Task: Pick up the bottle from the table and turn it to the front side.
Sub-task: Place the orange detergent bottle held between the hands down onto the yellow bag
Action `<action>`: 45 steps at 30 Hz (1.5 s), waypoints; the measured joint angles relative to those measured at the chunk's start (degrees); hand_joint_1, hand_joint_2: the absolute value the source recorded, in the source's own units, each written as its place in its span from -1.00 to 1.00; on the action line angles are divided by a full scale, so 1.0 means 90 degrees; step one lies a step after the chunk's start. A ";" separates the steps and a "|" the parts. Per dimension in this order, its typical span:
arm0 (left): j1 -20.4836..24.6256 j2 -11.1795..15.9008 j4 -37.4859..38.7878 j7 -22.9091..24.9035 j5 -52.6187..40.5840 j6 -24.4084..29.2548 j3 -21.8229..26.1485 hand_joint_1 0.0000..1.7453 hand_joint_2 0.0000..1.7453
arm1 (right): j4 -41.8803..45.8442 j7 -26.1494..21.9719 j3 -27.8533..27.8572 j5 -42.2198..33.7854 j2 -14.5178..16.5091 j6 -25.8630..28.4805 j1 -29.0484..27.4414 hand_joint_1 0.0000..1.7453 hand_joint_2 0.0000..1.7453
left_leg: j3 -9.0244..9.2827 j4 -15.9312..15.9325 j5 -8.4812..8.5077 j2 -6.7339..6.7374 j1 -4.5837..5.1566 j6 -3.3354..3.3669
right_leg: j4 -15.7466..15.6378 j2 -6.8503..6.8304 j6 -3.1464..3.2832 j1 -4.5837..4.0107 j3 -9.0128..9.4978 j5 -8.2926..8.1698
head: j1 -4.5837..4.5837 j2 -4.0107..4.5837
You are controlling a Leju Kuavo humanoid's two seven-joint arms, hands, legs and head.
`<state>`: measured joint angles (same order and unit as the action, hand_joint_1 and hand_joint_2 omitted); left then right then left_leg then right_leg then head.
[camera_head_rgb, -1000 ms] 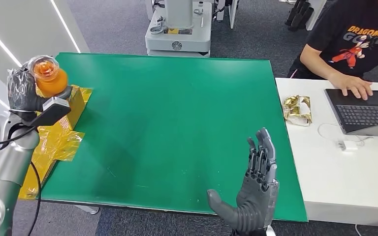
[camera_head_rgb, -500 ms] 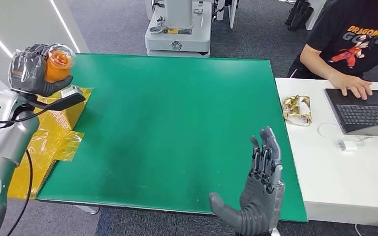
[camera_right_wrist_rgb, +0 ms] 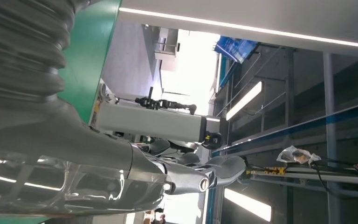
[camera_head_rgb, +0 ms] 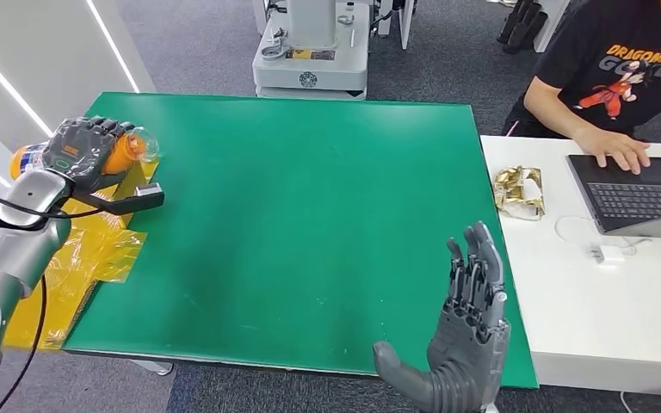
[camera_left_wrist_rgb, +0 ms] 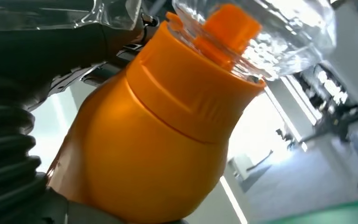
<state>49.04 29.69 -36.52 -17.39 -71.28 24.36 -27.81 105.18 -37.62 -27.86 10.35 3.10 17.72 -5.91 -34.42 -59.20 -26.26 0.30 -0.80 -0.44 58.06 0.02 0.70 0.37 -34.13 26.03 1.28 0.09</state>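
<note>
An orange bottle [camera_head_rgb: 124, 150] with a clear cap lies on its side in my left hand [camera_head_rgb: 82, 152], held in the air over the left edge of the green table [camera_head_rgb: 310, 206]. Its cap end points toward the table and its base sticks out past the back of the hand. The left wrist view is close on the orange bottle [camera_left_wrist_rgb: 154, 135] and its clear cap [camera_left_wrist_rgb: 261, 32], with the grey hand [camera_left_wrist_rgb: 23, 116] wrapped round the body. My right hand [camera_head_rgb: 460, 344] stands upright and open at the table's near edge, fingers spread [camera_right_wrist_rgb: 186, 177], holding nothing.
Yellow crinkled film [camera_head_rgb: 95, 249] lies by the table's left edge under my left arm. A white desk [camera_head_rgb: 602, 301] adjoins on the right with a laptop [camera_head_rgb: 637, 198], a gold wrapper [camera_head_rgb: 521, 191] and a seated person [camera_head_rgb: 628, 77] typing. A wheeled machine [camera_head_rgb: 310, 52] stands beyond the table.
My left hand has rolled over, bringing the bottle from cap-up to lying sideways, and dropped slightly. The right hand has drifted a little to the right and lower in the picture, still open.
</note>
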 joint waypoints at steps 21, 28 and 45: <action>-0.1278 0.0942 0.0066 -0.0131 -0.0041 -0.0495 -0.0107 1.00 1.00 | 0.0087 -0.0067 0.0266 0.0017 0.0085 -0.0213 -0.0232 -1.00 1.00 | -0.0009 0.0005 -0.0005 0.0003 -0.0002 -0.0008 | 0.0000 0.0006 0.0007 0.0000 -0.0013 0.0006 | 0.0000 0.0000; -0.1545 0.0966 -0.0273 -0.0377 -0.0233 -0.0526 -0.0118 1.00 1.00 | 0.0087 -0.0021 0.0269 -0.0074 0.0085 -0.0096 -0.0230 -1.00 1.00 | -0.0010 0.0004 -0.0005 0.0002 0.0000 -0.0008 | -0.0001 0.0003 0.0004 0.0000 -0.0010 0.0003 | -0.0001 0.0000; -0.2264 0.0697 -0.1230 -0.0332 -0.0675 -0.0233 -0.0290 1.00 1.00 | 0.0032 0.0112 0.0237 -0.0261 0.0097 -0.0436 -0.0092 -1.00 1.00 | -0.0011 0.0004 -0.0005 0.0004 -0.0001 -0.0008 | 0.0000 0.0006 0.0004 0.0000 -0.0013 0.0003 | -0.0001 0.0000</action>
<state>28.67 35.97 -47.59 -20.37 -77.35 22.26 -30.42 105.47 -36.62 -25.73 8.00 3.98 13.79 -6.74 -34.51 -59.16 -26.31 0.34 -0.81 -0.51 58.06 0.07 0.73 0.37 -34.24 26.06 1.27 0.09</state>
